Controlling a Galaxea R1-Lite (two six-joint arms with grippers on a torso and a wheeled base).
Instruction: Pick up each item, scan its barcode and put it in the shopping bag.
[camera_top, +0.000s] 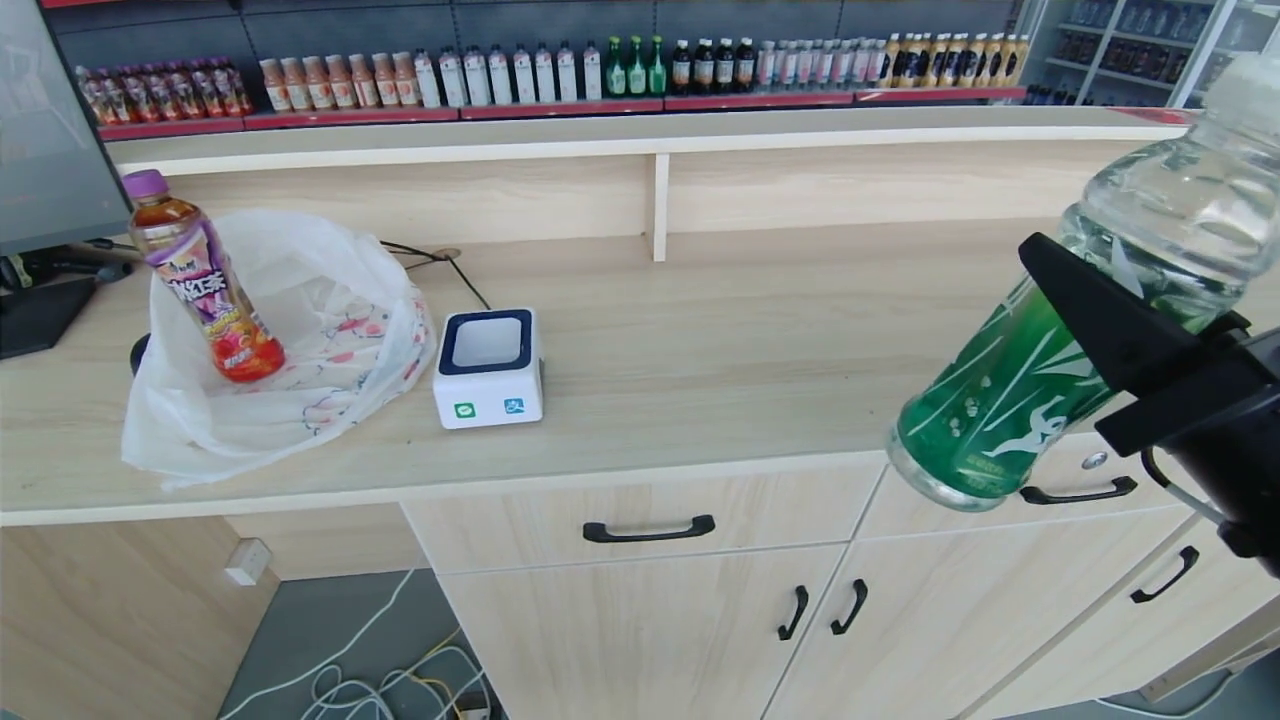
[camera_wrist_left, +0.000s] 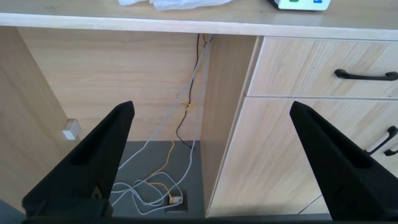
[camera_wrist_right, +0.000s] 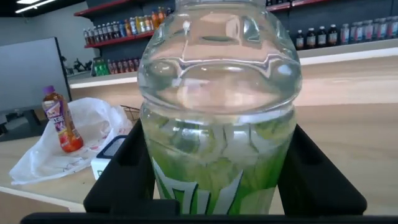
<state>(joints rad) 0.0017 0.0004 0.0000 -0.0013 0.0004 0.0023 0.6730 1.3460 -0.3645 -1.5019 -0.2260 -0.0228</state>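
My right gripper (camera_top: 1110, 300) is shut on a clear bottle with a green label (camera_top: 1010, 400), held tilted in the air off the counter's right front, base down toward the drawers. In the right wrist view the bottle (camera_wrist_right: 221, 124) sits between the two black fingers of that gripper (camera_wrist_right: 221, 180). A white scanner with a blue-rimmed window (camera_top: 489, 368) stands mid-left on the counter. Left of it a white shopping bag (camera_top: 330, 330) holds a leaning tea bottle with a purple cap (camera_top: 205, 280). My left gripper (camera_wrist_left: 211, 112) hangs open and empty below the counter's edge, facing the cabinet.
The wooden counter (camera_top: 750, 340) has a raised back ledge with a divider (camera_top: 660, 205). A monitor (camera_top: 50, 120) stands at the far left. Drawers and doors with black handles (camera_top: 648, 529) front the counter. Cables (camera_wrist_left: 161, 186) lie on the floor underneath.
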